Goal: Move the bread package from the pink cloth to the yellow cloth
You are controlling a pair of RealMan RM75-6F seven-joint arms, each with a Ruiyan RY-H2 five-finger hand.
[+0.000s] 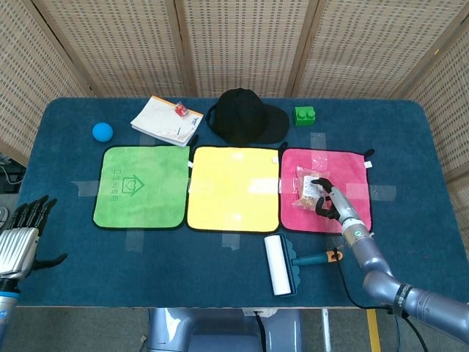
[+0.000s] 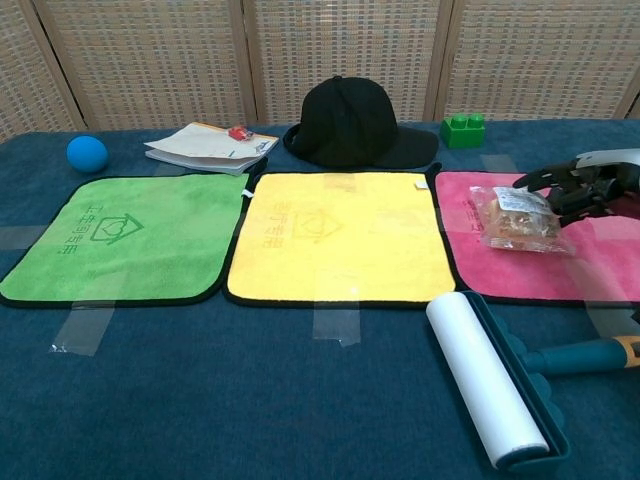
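The bread package (image 1: 308, 186) (image 2: 512, 216), clear plastic with brown bread inside, lies on the pink cloth (image 1: 293, 209) (image 2: 480, 265) at the right. My right hand (image 1: 327, 199) (image 2: 570, 187) reaches in from the right, and its dark fingers curl over and grip the package's right end. The yellow cloth (image 1: 234, 188) (image 2: 340, 235) lies bare just left of the pink one. My left hand (image 1: 20, 240) hangs off the table's front left corner, fingers apart and holding nothing; only the head view shows it.
A lint roller (image 1: 278, 264) (image 2: 490, 380) with a teal handle lies in front of the pink cloth. Behind the cloths are a black cap (image 1: 245, 117) (image 2: 355, 122), a green brick (image 1: 305, 115), a booklet (image 1: 167, 121) and a blue ball (image 1: 102, 132). A green cloth (image 1: 141, 185) lies at the left.
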